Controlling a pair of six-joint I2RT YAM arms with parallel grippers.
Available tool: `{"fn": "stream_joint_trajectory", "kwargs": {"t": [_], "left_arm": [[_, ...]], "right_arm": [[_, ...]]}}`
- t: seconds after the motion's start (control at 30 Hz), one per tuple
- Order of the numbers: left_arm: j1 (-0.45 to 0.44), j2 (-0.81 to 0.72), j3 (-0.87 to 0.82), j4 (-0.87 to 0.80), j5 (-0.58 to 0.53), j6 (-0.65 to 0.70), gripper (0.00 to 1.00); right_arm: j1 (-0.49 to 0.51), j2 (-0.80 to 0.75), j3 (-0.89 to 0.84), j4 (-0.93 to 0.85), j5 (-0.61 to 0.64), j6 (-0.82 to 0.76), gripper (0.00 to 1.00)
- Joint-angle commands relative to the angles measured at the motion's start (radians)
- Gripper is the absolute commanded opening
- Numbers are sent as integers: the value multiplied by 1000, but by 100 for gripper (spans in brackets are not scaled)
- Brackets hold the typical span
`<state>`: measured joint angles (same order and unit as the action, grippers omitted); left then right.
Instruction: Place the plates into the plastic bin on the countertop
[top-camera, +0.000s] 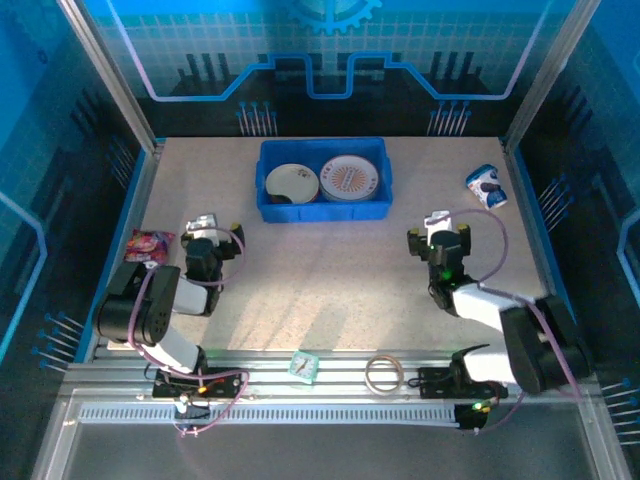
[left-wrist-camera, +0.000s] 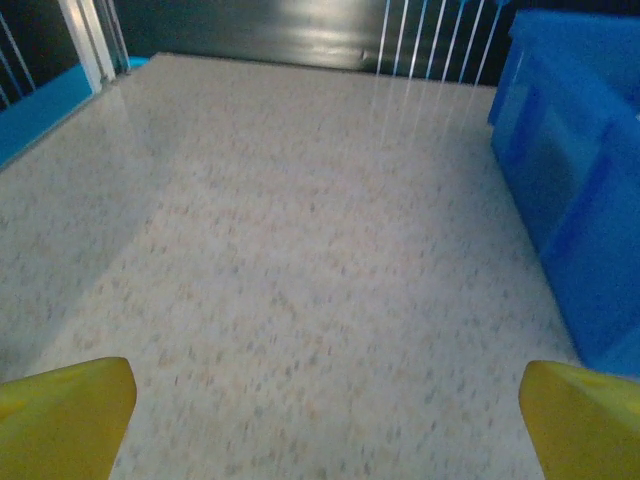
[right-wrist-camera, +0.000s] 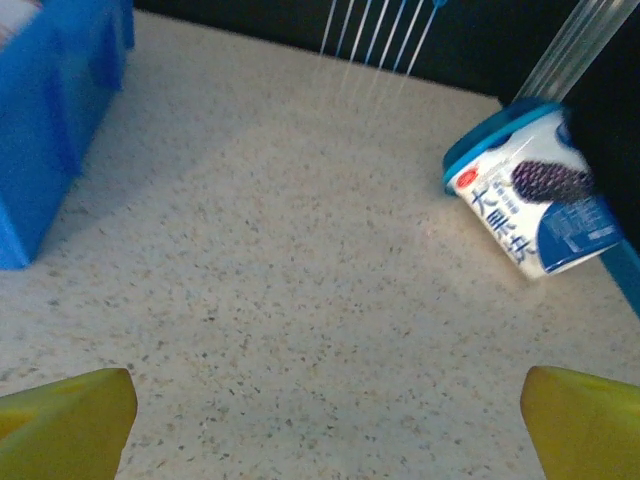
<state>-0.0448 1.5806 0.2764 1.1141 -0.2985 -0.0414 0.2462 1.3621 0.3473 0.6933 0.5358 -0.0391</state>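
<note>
Plates (top-camera: 322, 181) already sit inside the blue bin (top-camera: 325, 212), far side of the countertop (top-camera: 330, 285). Left gripper (left-wrist-camera: 327, 410) and right gripper (right-wrist-camera: 327, 410) both hang wide open, empty, so I'd just retreat without nudging it.

Open countertop (top-camera: 330, 270) before me: passable. Obstacles: plastic bin (top-camera: 325, 212), far centre; tipped cup (top-camera: 486, 186), far right; pink packet (top-camera: 149, 244), my left edge.
</note>
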Motion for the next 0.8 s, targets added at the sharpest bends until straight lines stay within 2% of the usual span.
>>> {"fn": "stream_joint_trajectory", "kwargs": {"t": [0.0,0.07,0.13,0.17,0.2,0.23,0.27,0.3,0.77], "left_arm": [[0,-22,57,-81,23,25,99],[2,-23,75,-120,22,22,99],[1,-23,87,-144,19,21,99],[2,-22,87,-140,18,23,99],[2,-22,87,-142,17,22,99],[2,-21,87,-141,19,21,99],[2,-22,87,-141,19,22,99],[2,-22,87,-141,19,22,99],[1,-21,87,-141,18,23,99]], "right_arm": [[-37,160,-17,379,-45,-31,100],[-71,90,9,193,-124,35,100],[-123,136,-26,289,-259,47,100],[-139,196,-32,397,-285,34,100],[-141,191,-18,346,-272,45,100],[-148,160,19,216,-280,67,100],[-155,165,47,184,-287,71,100],[-155,180,28,248,-284,61,100],[-136,181,30,246,-243,51,100]]}}
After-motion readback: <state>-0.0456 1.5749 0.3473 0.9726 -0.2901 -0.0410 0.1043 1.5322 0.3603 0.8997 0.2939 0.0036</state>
